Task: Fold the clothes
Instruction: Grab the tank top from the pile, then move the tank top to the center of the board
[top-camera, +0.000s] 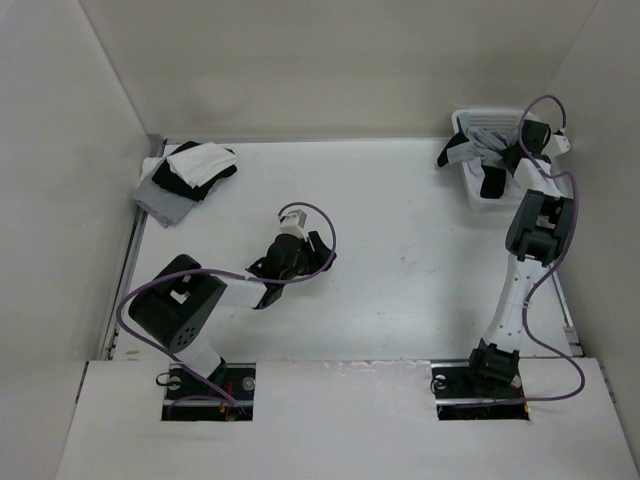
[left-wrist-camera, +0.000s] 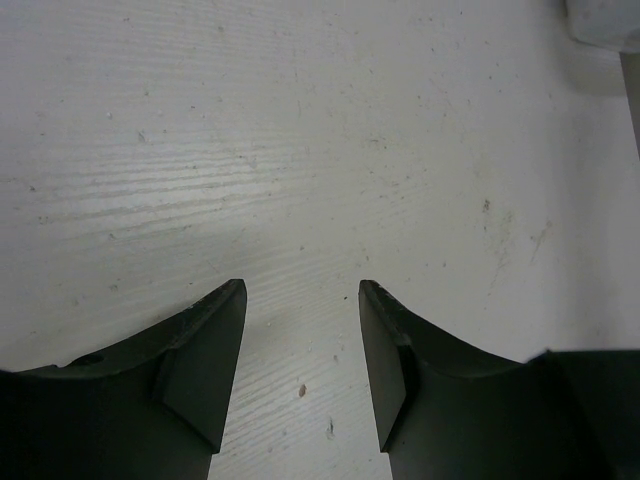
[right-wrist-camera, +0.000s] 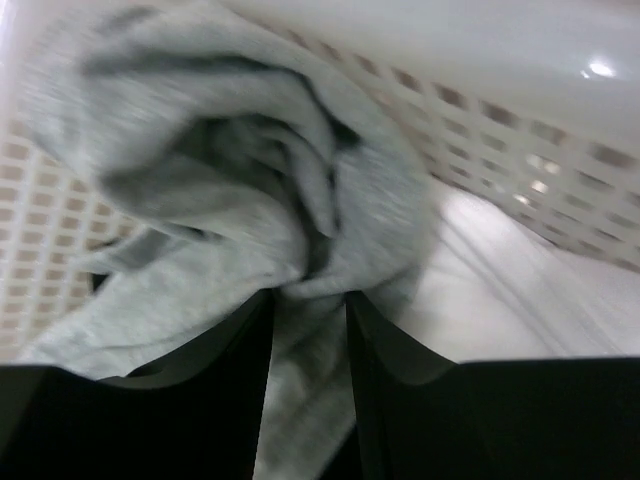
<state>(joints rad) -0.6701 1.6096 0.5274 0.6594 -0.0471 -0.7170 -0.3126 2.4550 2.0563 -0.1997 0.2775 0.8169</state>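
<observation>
Two arms were in view, and only the right one reached the grey T-shirt, which lay crumpled in the white perforated basket at the table's far right corner. We saw a light heather cloth, soft and deeply creased, its folds drawn toward the right gripper. Fabric filled the gap between the fingers, but we could not tell whether they clamped it. The left gripper hung with jaws apart over the white table, holding nothing.
</observation>
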